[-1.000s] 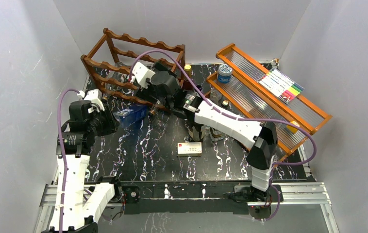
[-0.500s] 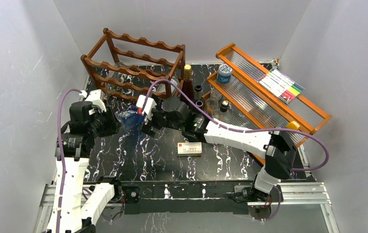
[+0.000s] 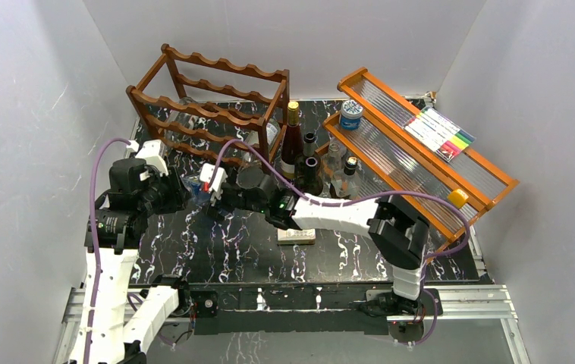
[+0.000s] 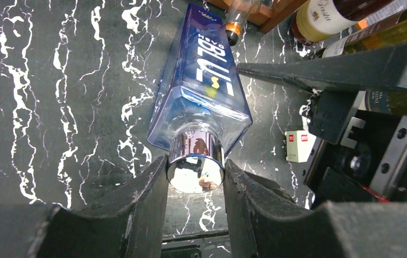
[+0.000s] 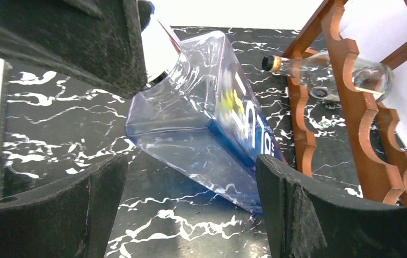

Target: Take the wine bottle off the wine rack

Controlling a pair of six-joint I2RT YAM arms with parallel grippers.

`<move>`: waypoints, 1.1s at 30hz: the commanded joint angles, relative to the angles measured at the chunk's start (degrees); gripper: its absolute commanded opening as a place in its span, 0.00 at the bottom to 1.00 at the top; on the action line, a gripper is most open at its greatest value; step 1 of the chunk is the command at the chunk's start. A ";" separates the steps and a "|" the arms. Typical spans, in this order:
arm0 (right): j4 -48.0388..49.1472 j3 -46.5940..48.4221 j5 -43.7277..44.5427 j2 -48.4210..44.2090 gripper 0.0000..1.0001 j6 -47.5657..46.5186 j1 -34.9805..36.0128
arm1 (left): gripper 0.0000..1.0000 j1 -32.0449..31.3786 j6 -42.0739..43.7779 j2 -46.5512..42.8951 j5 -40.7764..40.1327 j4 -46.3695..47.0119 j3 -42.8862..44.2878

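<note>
The wine bottle (image 4: pixel 204 80) is a square blue glass bottle with a mirror-silver cap (image 4: pixel 196 161). It lies tilted over the black marble table, clear of the wine rack (image 3: pixel 216 114), the dark red-brown frame with wavy rails at the back left. My left gripper (image 4: pixel 195 177) is shut on the cap, one finger on each side. My right gripper (image 5: pixel 190 209) is open and wide, beside the bottle's (image 5: pixel 201 123) body, with its right finger (image 5: pixel 319 215) close to the bottle's lower corner. In the top view the right gripper (image 3: pixel 212 193) covers most of the bottle (image 3: pixel 196 182).
A clear bottle (image 5: pixel 330 72) lies in the rack (image 5: pixel 351 107). Several upright bottles (image 3: pixel 292 144) stand right of the rack. An orange-brown stepped shelf (image 3: pixel 489 178) at the right holds a blue-lidded jar (image 3: pixel 351 114) and markers (image 3: pixel 440 133). A white box (image 3: pixel 296 235) lies under the right arm.
The right arm has swung back from the rack toward the near left, and its open gripper has come down beside the blue bottle. The left gripper has kept its hold and barely moved.
</note>
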 commanded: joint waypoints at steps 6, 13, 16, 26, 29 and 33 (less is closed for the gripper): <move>12.54 3.09 3.63 4.86 0.98 -0.12 1.55 | 0.00 -1.59 1.00 -1.38 1.47 2.51 3.60; 13.25 5.56 6.19 7.41 0.98 -0.91 1.66 | 0.00 -1.92 1.22 -1.47 1.17 2.07 4.02; 14.10 5.77 7.02 7.64 0.92 -0.73 1.75 | 0.00 -1.97 1.27 -1.26 1.48 2.07 4.15; 16.52 2.46 6.97 5.13 0.45 3.02 1.76 | 0.56 -1.97 1.39 -0.28 1.91 2.16 5.30; 17.20 0.66 7.87 3.61 0.34 4.87 1.75 | 0.82 -1.97 1.32 0.13 1.93 2.16 5.75; 17.87 -2.50 9.88 0.96 0.23 8.30 1.75 | 0.93 -1.97 0.97 0.46 2.04 2.41 6.66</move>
